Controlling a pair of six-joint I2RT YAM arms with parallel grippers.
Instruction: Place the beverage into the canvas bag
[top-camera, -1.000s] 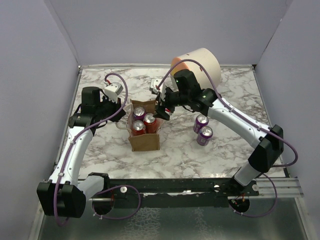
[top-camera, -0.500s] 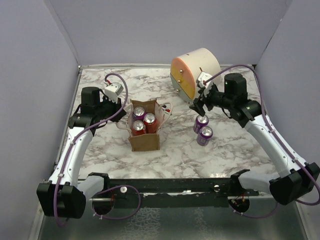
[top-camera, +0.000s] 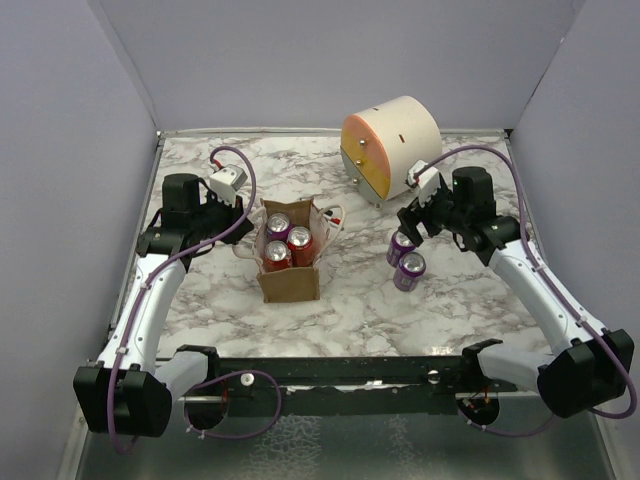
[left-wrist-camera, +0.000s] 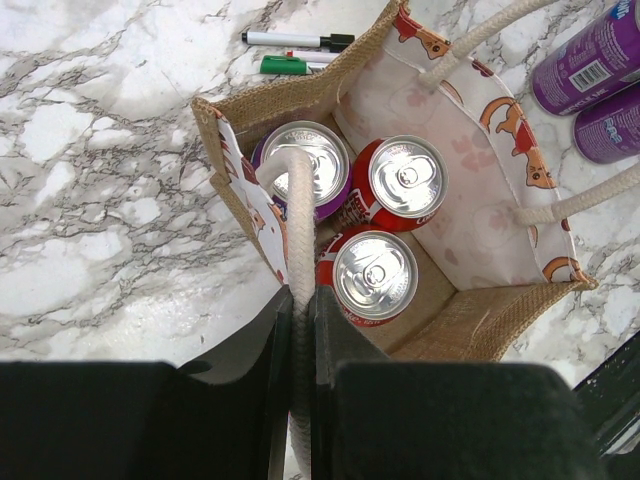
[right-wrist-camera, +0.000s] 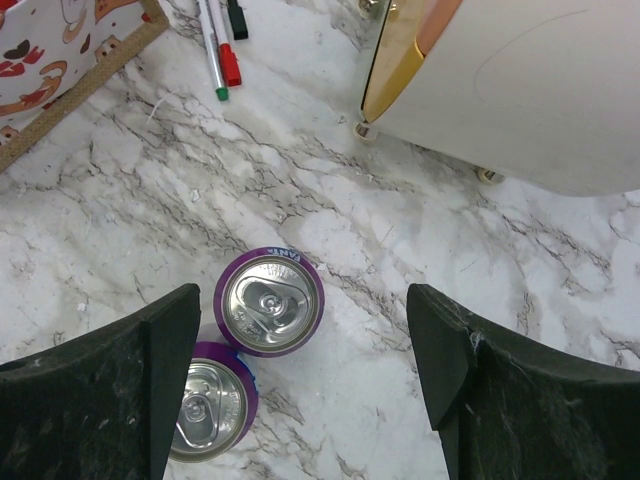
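The tan canvas bag (top-camera: 290, 282) stands upright mid-table and holds one purple can (left-wrist-camera: 305, 165) and two red cans (left-wrist-camera: 405, 180). My left gripper (left-wrist-camera: 297, 330) is shut on the bag's near white rope handle (left-wrist-camera: 296, 215), holding it at the bag's left side (top-camera: 243, 222). Two purple cans stand upright on the table right of the bag, one (top-camera: 402, 245) behind the other (top-camera: 410, 270). My right gripper (right-wrist-camera: 305, 345) is open above them (top-camera: 412, 222), with the farther can (right-wrist-camera: 270, 302) between its fingers and the nearer can (right-wrist-camera: 208, 408) by the left finger.
A large cream-and-orange drum (top-camera: 390, 145) lies on its side at the back right, close to my right gripper. Marker pens (right-wrist-camera: 218, 45) lie on the table just right of the bag. Grey walls enclose the table on three sides.
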